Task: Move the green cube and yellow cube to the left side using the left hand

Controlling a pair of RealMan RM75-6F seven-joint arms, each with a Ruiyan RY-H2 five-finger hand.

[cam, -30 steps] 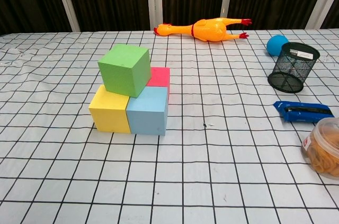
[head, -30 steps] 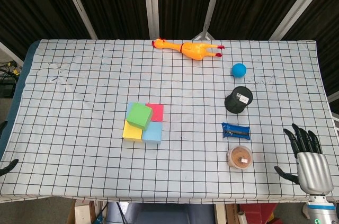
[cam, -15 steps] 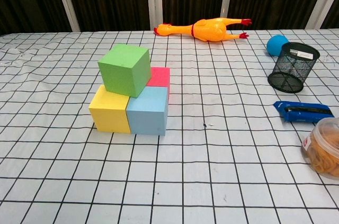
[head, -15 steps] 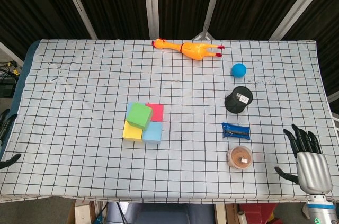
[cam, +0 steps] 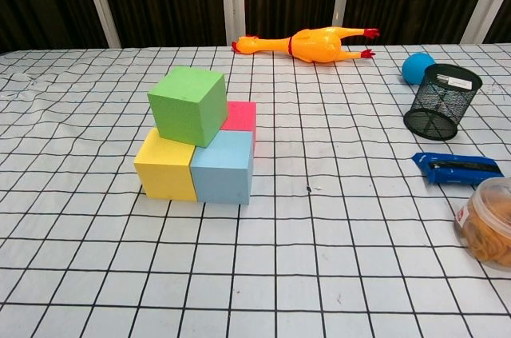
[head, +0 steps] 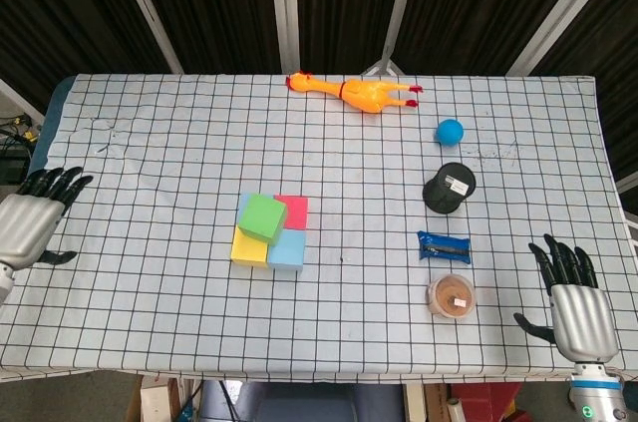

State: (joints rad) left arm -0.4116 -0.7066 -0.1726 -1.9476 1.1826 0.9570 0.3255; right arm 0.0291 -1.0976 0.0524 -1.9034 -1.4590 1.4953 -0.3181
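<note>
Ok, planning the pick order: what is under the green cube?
The green cube sits on the block cluster, overlapping the yellow cube, light blue cube and red cube. A fourth block behind the yellow one is mostly covered.

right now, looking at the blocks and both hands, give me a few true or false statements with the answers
1. The green cube sits on top of the other blocks. True.
2. The left hand grips the yellow cube. False: it is at the table's left edge, apart from the blocks, holding nothing.
3. The light blue cube touches the yellow cube's side. True.
4. The right hand holds the blue ball. False: it is open near the table's front right corner, far from the ball.
5. The rubber chicken stands upright. False: it lies flat.
</note>
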